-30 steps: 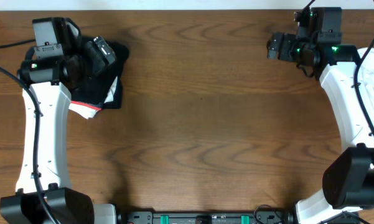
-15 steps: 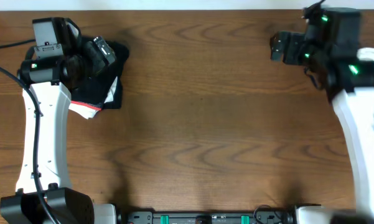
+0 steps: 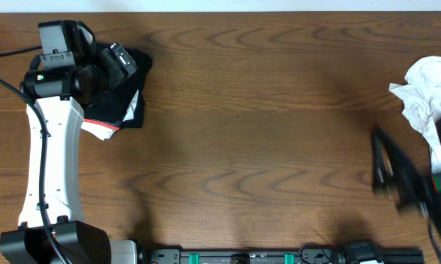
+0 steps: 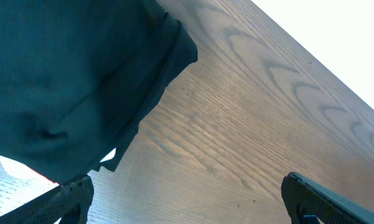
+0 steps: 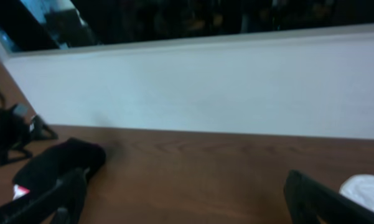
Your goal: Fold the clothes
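While the left arm (image 3: 55,147) holds its released jaws over the bundled black pants (image 4: 68,93) at the surface's (image 3: 242,132) far left corner, the right arm (image 3: 407,183), jaws likewise spread empty, appears blurred near crumpled white garments (image 3: 429,92) at the right edge.

Left arm (image 3: 50,147) is showing a long white shell, with black housings capping the joints and a black base (image 3: 55,246). A small green light (image 3: 40,77) is glowing on the upper joint. A thin black cable (image 3: 7,53) is trailing off it. Right arm (image 3: 411,187) is showing as a dark blur only. Left fingers (image 4: 323,199) and right fingers (image 5: 50,199) are looking matte black and blunt.
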### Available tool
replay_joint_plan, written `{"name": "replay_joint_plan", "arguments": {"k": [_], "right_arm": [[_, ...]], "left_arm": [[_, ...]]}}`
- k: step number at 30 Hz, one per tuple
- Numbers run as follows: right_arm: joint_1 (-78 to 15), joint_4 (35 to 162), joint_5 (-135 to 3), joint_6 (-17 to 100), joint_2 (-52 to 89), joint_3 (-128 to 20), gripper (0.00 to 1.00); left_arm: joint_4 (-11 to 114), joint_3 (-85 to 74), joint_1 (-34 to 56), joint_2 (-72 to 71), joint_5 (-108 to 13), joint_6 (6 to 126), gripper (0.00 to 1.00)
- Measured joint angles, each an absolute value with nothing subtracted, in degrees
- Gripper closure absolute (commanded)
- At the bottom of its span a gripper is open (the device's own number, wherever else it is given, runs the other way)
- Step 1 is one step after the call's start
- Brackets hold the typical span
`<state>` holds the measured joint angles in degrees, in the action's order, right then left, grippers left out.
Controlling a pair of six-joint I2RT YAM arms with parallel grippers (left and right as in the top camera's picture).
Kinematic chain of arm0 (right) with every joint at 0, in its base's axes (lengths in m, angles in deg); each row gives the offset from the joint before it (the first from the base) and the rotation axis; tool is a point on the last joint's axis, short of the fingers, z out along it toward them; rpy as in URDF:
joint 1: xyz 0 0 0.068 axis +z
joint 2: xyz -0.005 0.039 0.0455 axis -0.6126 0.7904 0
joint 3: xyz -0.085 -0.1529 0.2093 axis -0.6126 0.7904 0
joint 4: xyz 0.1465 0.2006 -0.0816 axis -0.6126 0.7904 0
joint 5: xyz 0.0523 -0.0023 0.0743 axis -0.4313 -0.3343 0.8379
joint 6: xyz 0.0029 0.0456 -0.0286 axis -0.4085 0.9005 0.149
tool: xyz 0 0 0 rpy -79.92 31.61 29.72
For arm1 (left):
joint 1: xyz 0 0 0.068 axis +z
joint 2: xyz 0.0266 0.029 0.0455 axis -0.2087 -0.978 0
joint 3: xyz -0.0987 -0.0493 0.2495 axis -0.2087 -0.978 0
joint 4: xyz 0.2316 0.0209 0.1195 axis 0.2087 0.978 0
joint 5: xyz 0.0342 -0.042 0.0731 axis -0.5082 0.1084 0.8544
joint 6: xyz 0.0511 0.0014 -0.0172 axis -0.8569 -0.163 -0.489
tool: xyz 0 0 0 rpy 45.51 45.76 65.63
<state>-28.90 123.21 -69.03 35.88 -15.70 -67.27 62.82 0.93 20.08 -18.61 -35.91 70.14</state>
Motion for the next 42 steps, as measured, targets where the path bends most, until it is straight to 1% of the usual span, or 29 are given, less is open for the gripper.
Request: {"name": "replay_joint_plan", "arguments": {"k": [5, 11, 14, 18, 26, 34, 38, 42], "right_arm": [[-28.90, 128.39, -69.07, 35.90, -26.46, -64.91, 0.01], [-28.90, 127.89, -69.07, 35.96, -37.85, -55.73, 0.01], [-28.92, 124.72, -69.14, 35.96, -42.33, -48.61, 0.01], [-28.92, 117.97, -69.99, 35.99, -46.13, -39.08, 0.01], [-28.96, 98.80, -72.77, 36.05, -51.35, -18.10, 0.01], [-30.64, 74.89, -74.63, 36.14, -51.53, -0.33, 0.01], [-31.15, 68.09, -75.50, 36.14, -51.59, 7.04, 0.01], [-32.00, 64.70, -76.88, 36.14, -51.62, 12.13, 0.01]], "left_arm": [[62.82, 0.93, 20.08, -18.61, -35.91, 70.14, 0.02], [62.84, 0.93, 20.08, -18.61, -35.91, 70.14, 0.02], [62.84, 0.93, 20.08, -18.61, -35.93, 70.14, 0.02], [62.84, 0.93, 20.08, -18.61, -35.91, 70.14, 0.02], [62.84, 0.93, 20.08, -18.61, -35.93, 70.14, 0.02], [62.84, 0.93, 20.08, -18.61, -35.91, 70.14, 0.02], [62.84, 0.93, 20.08, -18.61, -35.93, 70.14, 0.02], [62.84, 0.93, 20.08, -18.61, -35.93, 70.14, 0.02]]}}
